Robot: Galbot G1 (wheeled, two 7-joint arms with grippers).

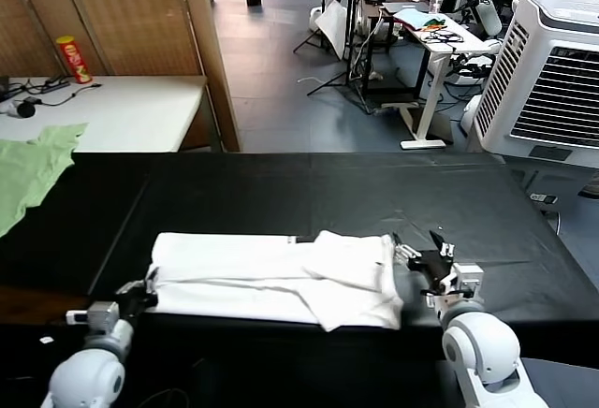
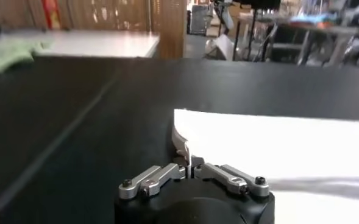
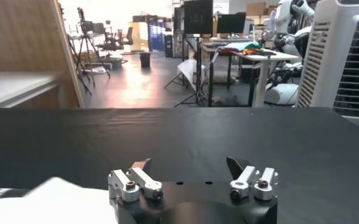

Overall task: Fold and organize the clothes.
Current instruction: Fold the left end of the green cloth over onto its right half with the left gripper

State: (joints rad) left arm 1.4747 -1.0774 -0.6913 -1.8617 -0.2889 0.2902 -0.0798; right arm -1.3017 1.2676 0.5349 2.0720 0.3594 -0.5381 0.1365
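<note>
While the plain white short-sleeved cotton T-shirt [image 1: 281, 277] lay folded into a long band near the front edge of the black cloth-covered table [image 1: 309, 188], both grippers sat at that near edge, one at each end of the shirt. The left gripper [image 1: 142, 288] was at the shirt's left end, its fingers [image 2: 182, 147] drawn together and pinching the shirt's hem corner, which rose slightly off the cloth between them. The right gripper [image 1: 418, 255] stood just beside the shirt's right end, where the fabric bunched into loose folds; its fingers [image 3: 142, 167] were spread wide with only black tabletop between them, holding nothing.

Beyond the shirt the black table stretched bare toward its far edge. Off the table's far left corner, a crumpled light green garment [image 1: 33, 169] hung over the edge of a white side table [image 1: 131, 113], on which a red cylindrical snack can [image 1: 74, 59] stood upright. Past the table's far right corner stood a large white slatted cooling unit [image 1: 552, 80].
</note>
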